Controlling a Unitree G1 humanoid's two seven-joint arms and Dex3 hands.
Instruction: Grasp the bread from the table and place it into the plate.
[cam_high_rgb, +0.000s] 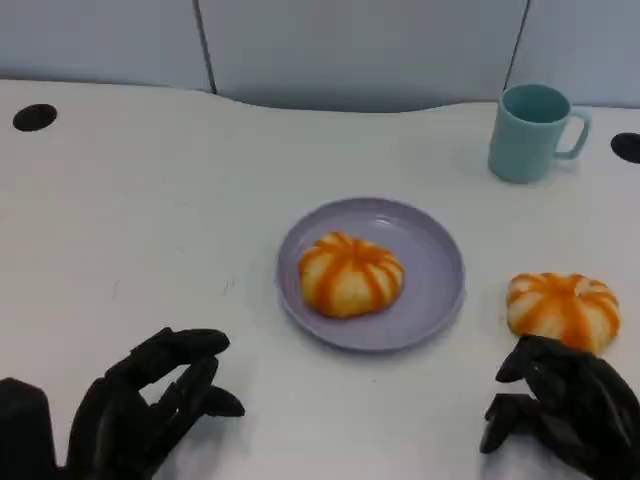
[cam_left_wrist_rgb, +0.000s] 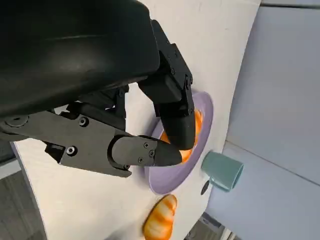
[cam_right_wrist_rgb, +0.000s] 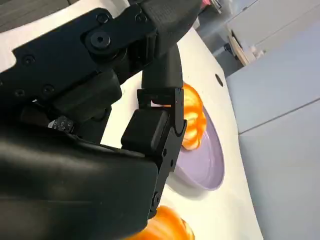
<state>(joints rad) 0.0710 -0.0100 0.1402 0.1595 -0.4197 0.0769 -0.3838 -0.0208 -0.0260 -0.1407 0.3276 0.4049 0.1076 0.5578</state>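
A lavender plate (cam_high_rgb: 435, 260) lies mid-table with one orange-striped bread roll (cam_high_rgb: 350, 273) on it. A second striped bread roll (cam_high_rgb: 562, 308) sits on the table to the right of the plate. My right hand (cam_high_rgb: 560, 405) hovers just in front of that roll, fingers bent, holding nothing; whether it touches the roll I cannot tell. My left hand (cam_high_rgb: 150, 400) is at the near left, fingers apart and empty. The left wrist view has the left hand (cam_left_wrist_rgb: 150, 125), the plate (cam_left_wrist_rgb: 172, 182) and the loose roll (cam_left_wrist_rgb: 160, 220). The right wrist view has the right hand (cam_right_wrist_rgb: 150, 115), the plate (cam_right_wrist_rgb: 205, 160) and the loose roll (cam_right_wrist_rgb: 167, 225).
A teal mug (cam_high_rgb: 530, 130) stands at the back right, its handle to the right. Dark round holes (cam_high_rgb: 35, 117) mark the white table's far corners. A grey partition runs along the table's back edge.
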